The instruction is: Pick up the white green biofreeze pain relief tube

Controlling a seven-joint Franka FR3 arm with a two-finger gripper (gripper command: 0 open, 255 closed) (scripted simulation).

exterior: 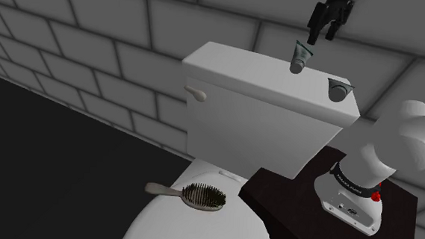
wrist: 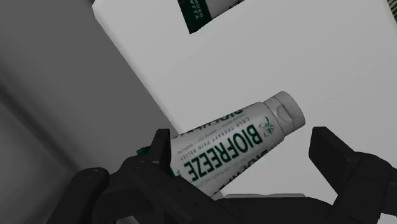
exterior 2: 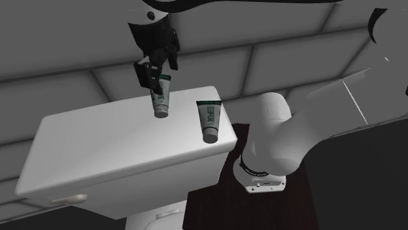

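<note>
Toilet tank with the arm at work. The gripper (exterior: 322, 32) hangs over the rear of the tank lid (exterior: 251, 72), its jaws open around the white and green Biofreeze tube (exterior: 299, 57) at the crimped end. The tube slants cap-down and rests on the lid.

In the second exterior view the gripper (exterior 2: 152, 77) sits at 12 o'clock of the tube (exterior 2: 161, 97), whose cap points to 6 o'clock over the tank lid (exterior 2: 111, 137).

In the wrist view the tube (wrist: 232, 149) runs aslant from the gripper (wrist: 243, 137). One finger (wrist: 159, 149) overlaps its crimped end. A strip of the tank lid (wrist: 305, 57) shows between the tube's body and the other finger (wrist: 337, 159). The cap (wrist: 287, 114) is the far end.

A second tube (exterior: 340, 89) of the same kind stands cap-down on the lid, at 4 o'clock of the first one in the shoulder view. It stands likewise in the second exterior view (exterior 2: 209, 121).

A hairbrush (exterior: 199, 196) rests on the toilet seat lid (exterior: 197, 234), at 7 o'clock of the tank. The arm's base (exterior: 349, 201) stands on the dark stand (exterior: 289, 197), at 4 o'clock of the tank.
</note>
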